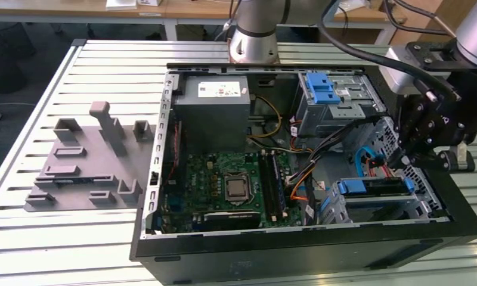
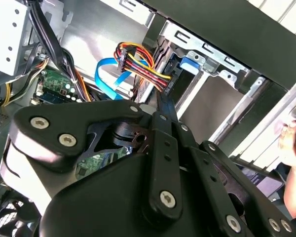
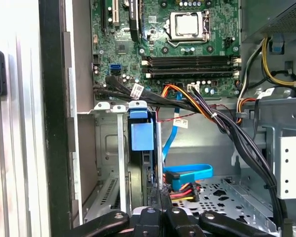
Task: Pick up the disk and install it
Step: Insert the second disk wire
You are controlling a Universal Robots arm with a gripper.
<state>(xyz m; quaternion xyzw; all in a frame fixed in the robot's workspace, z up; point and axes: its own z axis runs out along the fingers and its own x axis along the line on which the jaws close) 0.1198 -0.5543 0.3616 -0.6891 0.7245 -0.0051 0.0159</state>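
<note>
So I'm working on the install half of this job, not the pick-up. The disk [image 1: 374, 186] is sitting in the lower drive cage [image 1: 386, 205], at about 4 o'clock inside the open PC case [image 1: 302, 250] in the exterior view. Its blue rails are showing at the cage mouth. In the first wrist view the disk [image 3: 140, 136] is standing on edge in that cage, blue end facing out.

My gripper [image 1: 397, 159] is hovering just beside it, at roughly 1 o'clock from the disk in the exterior view. My fingers are together and clamped on nothing, as far as I can judge from both wrist views. The tips [image 3: 159, 197] are pointing down next to the disk, close to the bundle of red, yellow and orange power wires [image 2: 138, 61] and the flat blue data cable [image 3: 190, 173].

My guess is the rest calls for a straight push along the rails, keeping clear of those cables.

Stuff I can't make out:
- whether the disk is fully seated or clicked in
- whether any connector is actually plugged into it
- my own linkage is blocking a lot of the second wrist view

Also, someone's hand [image 2: 290, 140] is peeking in beside the case.
</note>
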